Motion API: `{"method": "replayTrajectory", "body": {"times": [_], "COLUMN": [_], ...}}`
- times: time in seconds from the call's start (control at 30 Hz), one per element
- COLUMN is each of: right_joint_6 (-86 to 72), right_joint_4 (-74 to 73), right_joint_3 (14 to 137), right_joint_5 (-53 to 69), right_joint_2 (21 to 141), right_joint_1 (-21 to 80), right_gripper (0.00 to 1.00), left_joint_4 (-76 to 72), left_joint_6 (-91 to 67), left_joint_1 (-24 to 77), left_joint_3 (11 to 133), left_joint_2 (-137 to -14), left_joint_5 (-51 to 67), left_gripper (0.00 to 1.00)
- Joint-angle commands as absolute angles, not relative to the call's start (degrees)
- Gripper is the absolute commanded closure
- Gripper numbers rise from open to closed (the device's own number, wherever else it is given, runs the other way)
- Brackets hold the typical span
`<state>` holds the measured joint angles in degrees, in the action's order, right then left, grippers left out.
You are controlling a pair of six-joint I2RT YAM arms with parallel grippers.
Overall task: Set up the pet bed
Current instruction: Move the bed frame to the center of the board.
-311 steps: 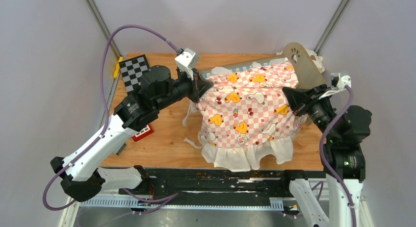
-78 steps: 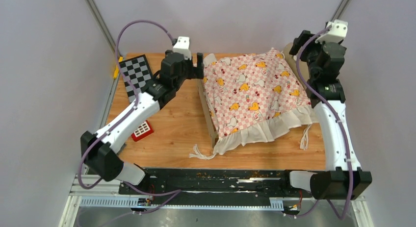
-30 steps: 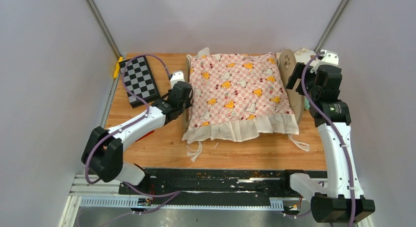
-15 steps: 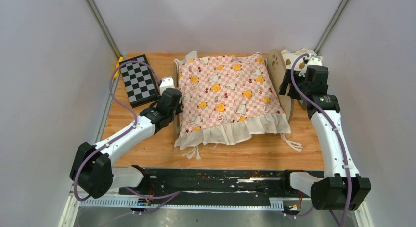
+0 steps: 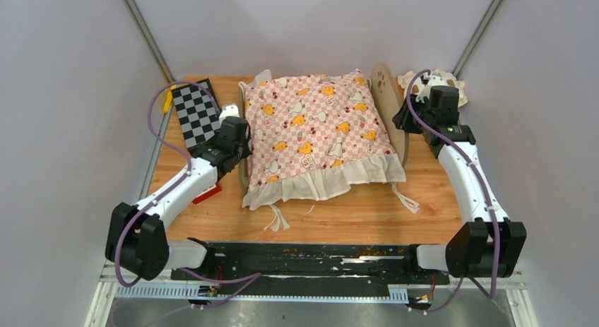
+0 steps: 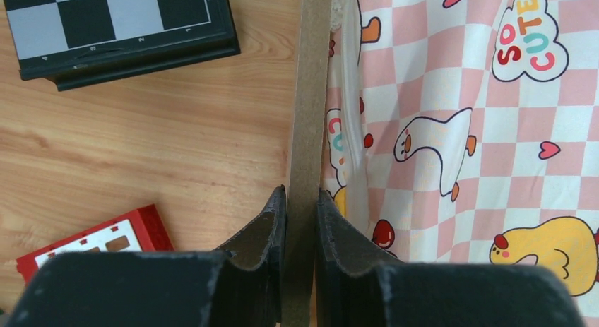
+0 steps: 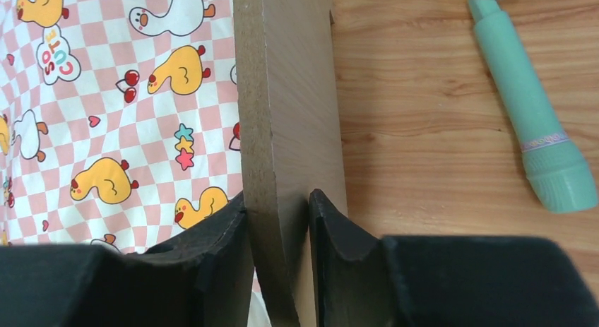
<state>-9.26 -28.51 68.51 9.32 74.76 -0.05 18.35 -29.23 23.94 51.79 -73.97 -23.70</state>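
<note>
Right now I have the pet bed point(image 5: 387, 108) pinched at the left end only. It stands in the middle of the wooden surface point(image 5: 353, 214), with the pink checkered ruffled cushion point(image 5: 318, 126) laid over its base, frill hanging toward me.

My left gripper point(image 6: 302, 200) is clenched on the top edge of the thin end board point(image 6: 311, 94), one finger on each face. My right gripper point(image 7: 277, 207) is opening around the headboard point(image 7: 289, 94), its fingers on either side of the panel.

I take the boards because, as I judge it, they are the only stiff, narrow parts a two-finger gripper can bite. Holding opposite ends would let me shift or square the frame as one piece without tipping the cushion.

The chessboard point(image 5: 194, 111) and a small red box point(image 5: 206, 194) lie left of the frame. A teal tube point(image 7: 526, 108) lies just right of the headboard, so I have little room there.
</note>
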Motion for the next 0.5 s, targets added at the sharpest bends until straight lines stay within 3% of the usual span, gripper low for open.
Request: {"method": "replayTrajectory", "body": {"times": [0.0, 0.13, 0.27, 0.47], "right_joint_6": [-11.0, -11.0, -12.5, -15.5], "right_joint_4": [-27.9, -29.0, -29.4, -34.1], "right_joint_3": [70.5, 68.8, 65.5, 63.5], "right_joint_5": [9.4, 5.7, 3.4, 0.1], "right_joint_2": [74.8, 69.4, 62.3, 53.7], "right_joint_1": [-0.8, -0.8, -0.8, -0.9], "right_gripper": [0.61, 0.44, 0.31, 0.30], "left_joint_4": [22.8, 22.9, 26.5, 28.0], "left_joint_6": [-27.9, -25.6, -23.8, -20.1], "left_joint_1": [19.3, 19.3, 19.3, 23.8], "left_joint_3": [56.1, 57.7, 61.1, 64.6], "left_joint_2": [-74.0, -71.2, -67.8, -62.8], "left_joint_5": [-30.5, -27.0, -25.0, -23.2], "left_gripper": [0.83, 0.48, 0.25, 0.19]}}
